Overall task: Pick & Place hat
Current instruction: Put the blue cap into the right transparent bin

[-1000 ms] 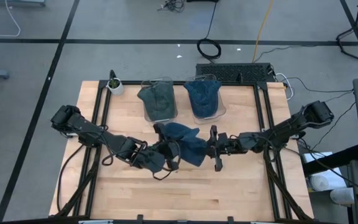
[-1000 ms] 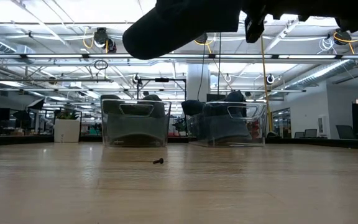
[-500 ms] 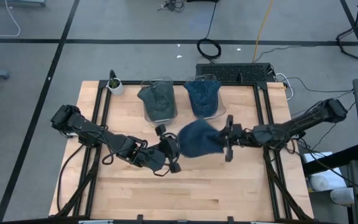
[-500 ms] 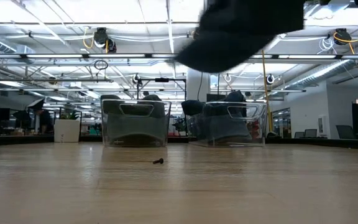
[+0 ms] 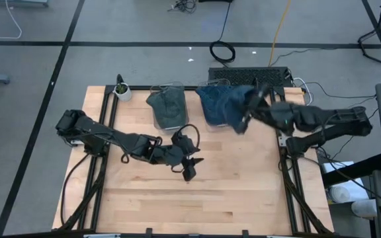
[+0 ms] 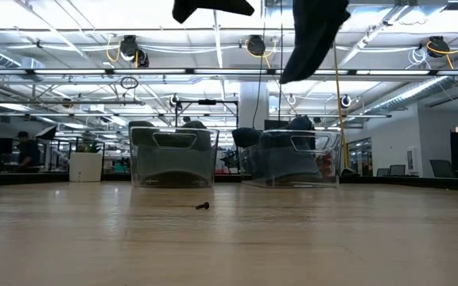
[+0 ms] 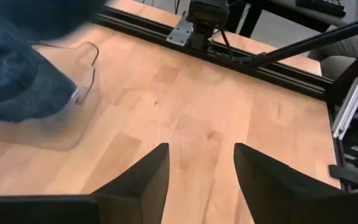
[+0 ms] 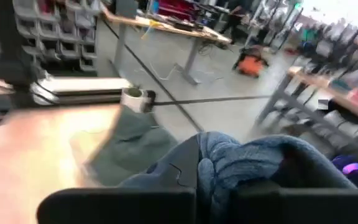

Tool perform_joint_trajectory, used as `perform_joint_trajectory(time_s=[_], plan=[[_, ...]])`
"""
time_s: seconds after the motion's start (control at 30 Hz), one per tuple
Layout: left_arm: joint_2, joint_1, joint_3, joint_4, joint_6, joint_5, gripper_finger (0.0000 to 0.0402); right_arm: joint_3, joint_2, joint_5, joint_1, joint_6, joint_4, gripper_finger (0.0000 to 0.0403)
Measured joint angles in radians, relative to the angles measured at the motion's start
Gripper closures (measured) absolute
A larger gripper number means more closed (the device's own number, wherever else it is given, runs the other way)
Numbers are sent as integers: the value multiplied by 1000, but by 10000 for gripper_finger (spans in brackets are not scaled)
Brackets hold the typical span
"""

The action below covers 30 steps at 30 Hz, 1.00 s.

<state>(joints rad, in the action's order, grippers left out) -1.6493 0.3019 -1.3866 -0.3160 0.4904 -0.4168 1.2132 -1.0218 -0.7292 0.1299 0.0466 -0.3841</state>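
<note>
A blue denim hat point(image 5: 233, 100) hangs in the air over the right clear bin point(image 5: 211, 122), which holds another blue hat point(image 5: 210, 102). My right gripper point(image 5: 245, 114) is shut on the hanging hat, which shows as a dark drooping shape point(image 6: 312, 36) in the low view. The left clear bin point(image 5: 177, 123) holds a grey hat point(image 5: 166, 104). My left gripper point(image 5: 189, 168) stands open over the middle of the table, nothing between its fingers point(image 7: 148, 180). My right gripper pinches a bunched fold of the hat's denim point(image 8: 229, 158) between its two fingers, coming in from the table's right side. Which part of the hat that fold is cannot be told. The hat droops below the fingers, lifted clear of the table.
A small potted plant point(image 5: 122, 90) stands at the far left corner. A small dark screw point(image 6: 203, 206) lies on the wood in front of the bins. Black rails point(image 7: 229, 56) run along the table's sides. The near half of the table is bare wood.
My left gripper has let go of the blue hat and shifted a little toward the right and near edges. My right gripper has carried the hat from the table's middle toward the far edge, to above the right bin, where it now droops from that gripper alone.
</note>
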Motion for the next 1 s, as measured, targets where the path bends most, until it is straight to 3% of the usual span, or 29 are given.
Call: perform_joint_trajectory(time_s=[0.07,0.1,0.17,0.3,0.37,0.43,0.6,0.73,1.0], plan=[[0,-12,0,3,-30,11,206,70,-34,74,-68,120,-24,402],[0,-17,0,4,-53,14,203,98,-48,175,-103,201,-28,402],[0,-23,0,8,-105,18,198,140,-71,479,-169,351,-61,402],[0,-27,0,13,-161,19,200,210,-126,1033,-314,365,-181,402],[0,-27,0,10,-175,20,204,210,-147,1198,-401,359,-280,402],[0,-27,0,3,-177,19,208,199,-180,1290,-480,353,-323,402],[0,-29,0,-3,-178,18,208,196,-240,1257,-621,365,-357,402],[0,-29,0,-8,-202,19,203,203,-263,1200,-662,468,-342,402],[0,-36,0,-18,-250,16,206,203,-290,886,-664,694,-347,402]])
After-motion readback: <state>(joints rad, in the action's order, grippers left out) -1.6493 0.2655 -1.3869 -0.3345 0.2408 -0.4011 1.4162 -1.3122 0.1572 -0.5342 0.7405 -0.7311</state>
